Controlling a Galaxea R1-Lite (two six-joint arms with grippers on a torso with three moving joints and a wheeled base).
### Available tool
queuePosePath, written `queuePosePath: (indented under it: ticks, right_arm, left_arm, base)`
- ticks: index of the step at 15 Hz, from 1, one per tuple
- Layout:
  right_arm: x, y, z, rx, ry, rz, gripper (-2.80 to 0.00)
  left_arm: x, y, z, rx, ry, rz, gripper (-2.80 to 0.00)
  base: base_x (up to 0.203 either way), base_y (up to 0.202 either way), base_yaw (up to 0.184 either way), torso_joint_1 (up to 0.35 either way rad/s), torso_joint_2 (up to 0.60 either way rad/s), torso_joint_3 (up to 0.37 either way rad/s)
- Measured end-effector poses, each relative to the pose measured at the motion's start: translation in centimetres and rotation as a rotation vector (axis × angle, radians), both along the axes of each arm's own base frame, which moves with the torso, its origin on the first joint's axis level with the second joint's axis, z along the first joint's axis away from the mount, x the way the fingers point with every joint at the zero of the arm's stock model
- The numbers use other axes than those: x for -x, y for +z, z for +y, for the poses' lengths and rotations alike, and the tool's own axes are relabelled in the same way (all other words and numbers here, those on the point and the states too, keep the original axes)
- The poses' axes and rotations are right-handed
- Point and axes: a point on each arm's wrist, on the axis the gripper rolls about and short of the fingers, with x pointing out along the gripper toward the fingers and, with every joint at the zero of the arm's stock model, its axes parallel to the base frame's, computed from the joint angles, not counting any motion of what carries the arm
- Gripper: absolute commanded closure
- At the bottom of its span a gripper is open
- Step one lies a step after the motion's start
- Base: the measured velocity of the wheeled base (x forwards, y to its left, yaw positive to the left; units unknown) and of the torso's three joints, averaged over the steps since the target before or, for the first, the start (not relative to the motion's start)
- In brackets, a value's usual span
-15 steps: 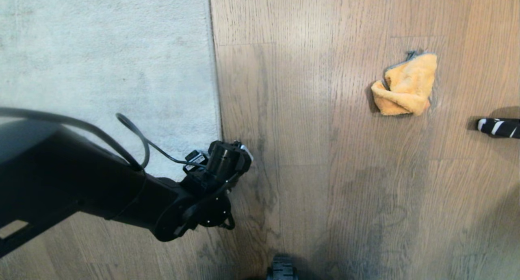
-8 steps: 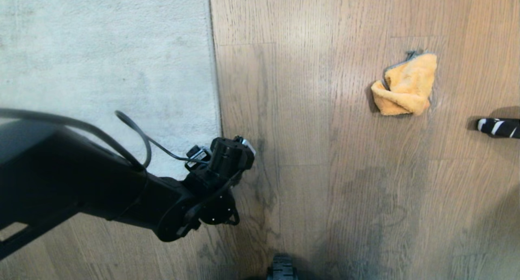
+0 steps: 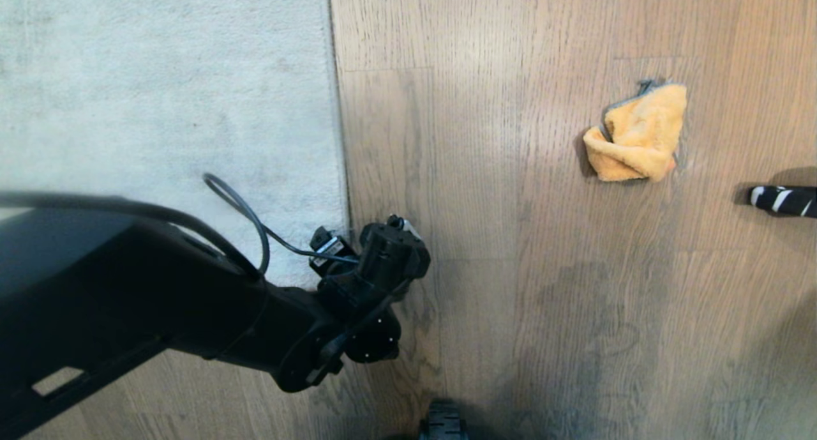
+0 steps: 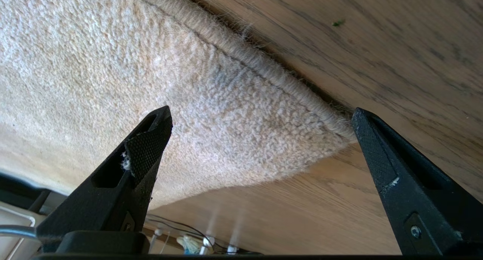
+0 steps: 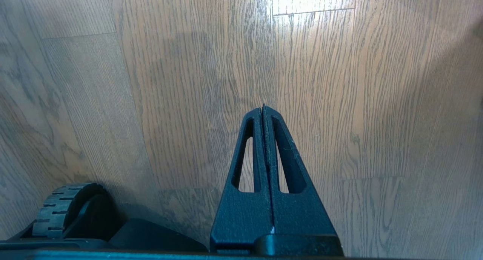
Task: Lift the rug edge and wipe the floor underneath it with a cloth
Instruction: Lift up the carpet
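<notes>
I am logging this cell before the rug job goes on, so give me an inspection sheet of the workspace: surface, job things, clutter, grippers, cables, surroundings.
Surface: brown wood-grain floor, with darker shadowed patches near the robot.
Job's things: pale grey rug lying flat on the robot's left; the rug edge not yet lifted. Orange cloth crumpled on the bare floor to the right, apart from both arms.
Clutter: black-and-white striped object at the right border, cut off by the frame.
Grippers: left gripper open, at the rug's near corner, one finger over the pile, the other over the floor. Right gripper shut, empty, over bare floor.
Cables: black cable looping over the left arm.
Surroundings: robot wheel beside the right arm.
</notes>
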Motion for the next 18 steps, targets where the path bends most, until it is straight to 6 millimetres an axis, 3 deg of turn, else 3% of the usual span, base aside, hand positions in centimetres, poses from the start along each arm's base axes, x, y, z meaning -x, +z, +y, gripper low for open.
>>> queuePosePath:
  ticks: [9,18]
  right_arm:
    - [0.0,0.0,0.0,0.000,0.000,0.000,0.00]
    - [0.0,0.0,0.0,0.000,0.000,0.000,0.00]
  left_arm:
    - [-0.5,-2.7,-0.1,-0.029,0.056,0.018,-2.80]
    - [-2.3,-3.2,-0.1,-0.031,0.076,-0.040,-2.80]
  base:
    - [0.000,0.000,0.000,0.000,0.00,0.000]
    - [0.000,0.000,0.000,0.000,0.00,0.000]
